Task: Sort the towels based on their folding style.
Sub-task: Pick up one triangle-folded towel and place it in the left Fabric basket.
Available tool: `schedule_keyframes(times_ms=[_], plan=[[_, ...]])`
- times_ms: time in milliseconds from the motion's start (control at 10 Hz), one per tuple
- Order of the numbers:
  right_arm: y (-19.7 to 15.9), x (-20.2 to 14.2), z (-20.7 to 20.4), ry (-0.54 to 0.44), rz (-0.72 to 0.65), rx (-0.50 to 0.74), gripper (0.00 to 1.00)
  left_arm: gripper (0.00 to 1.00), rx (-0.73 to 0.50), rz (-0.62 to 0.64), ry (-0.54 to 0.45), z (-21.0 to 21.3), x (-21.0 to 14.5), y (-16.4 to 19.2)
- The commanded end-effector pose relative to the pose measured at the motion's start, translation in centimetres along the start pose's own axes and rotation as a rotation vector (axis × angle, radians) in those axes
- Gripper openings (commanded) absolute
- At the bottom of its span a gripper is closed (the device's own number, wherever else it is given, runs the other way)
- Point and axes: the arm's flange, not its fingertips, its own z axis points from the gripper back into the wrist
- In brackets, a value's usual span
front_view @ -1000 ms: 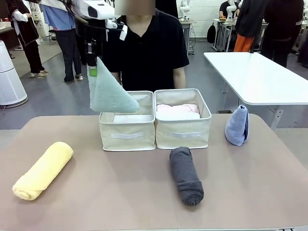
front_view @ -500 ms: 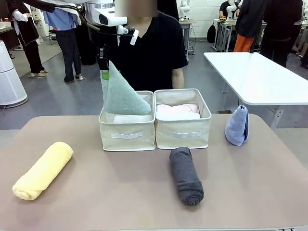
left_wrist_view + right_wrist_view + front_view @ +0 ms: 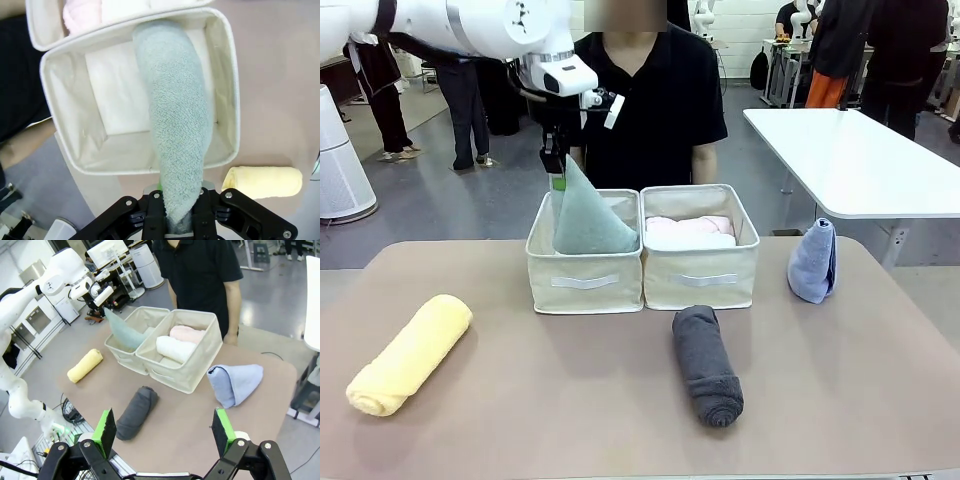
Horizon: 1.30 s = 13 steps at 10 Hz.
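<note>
Currently you see the left gripper [image 3: 558, 172] pinching the tip of the mint cone towel [image 3: 586, 222], its broad end hanging inside the left bin [image 3: 584, 284]. Right gripper [image 3: 163, 429] is spread wide, holding nothing. Yellow roll [image 3: 410, 353], dark grey roll [image 3: 706, 363] and periwinkle cone [image 3: 813, 262] lie on the table [image 3: 560, 410].

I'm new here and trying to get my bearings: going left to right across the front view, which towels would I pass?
yellow rolled towel → mint cone towel, gripped by the left end effector at the left bin → dark grey rolled towel → periwinkle cone towel
</note>
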Motion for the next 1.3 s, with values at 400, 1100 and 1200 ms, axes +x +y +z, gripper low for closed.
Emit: schedule_keyframes(times_ms=[400,1100,1200], plan=[[-0.1,0.0,-0.3,-0.017,0.011,0.025,1.00,0.15,-0.117,-0.035,0.017,-6.7,-0.2,-0.8],[-0.1,0.0,-0.3,-0.017,0.011,0.025,1.00,0.91,-0.143,-0.049,0.029,-7.5,-0.2,-1.2],[-0.1,0.0,-0.3,-0.017,0.011,0.025,1.00,1.00,-0.139,-0.047,0.024,-7.2,-0.2,-1.2]])
